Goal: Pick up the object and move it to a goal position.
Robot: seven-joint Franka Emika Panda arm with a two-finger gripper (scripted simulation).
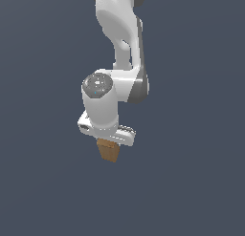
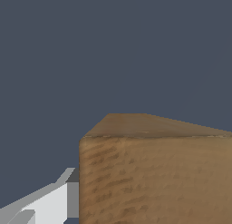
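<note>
Filling the wrist view's lower right, the tan block [image 2: 156, 173] touches one white finger [image 2: 50, 202]; centre-frame outside, the gripper [image 1: 108, 145] pinches it against plain blue-grey.

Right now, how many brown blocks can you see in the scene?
1. The brown block sits directly under the gripper, filling much of the wrist view. Nothing else shows, though the arm could hide something behind it.
</note>
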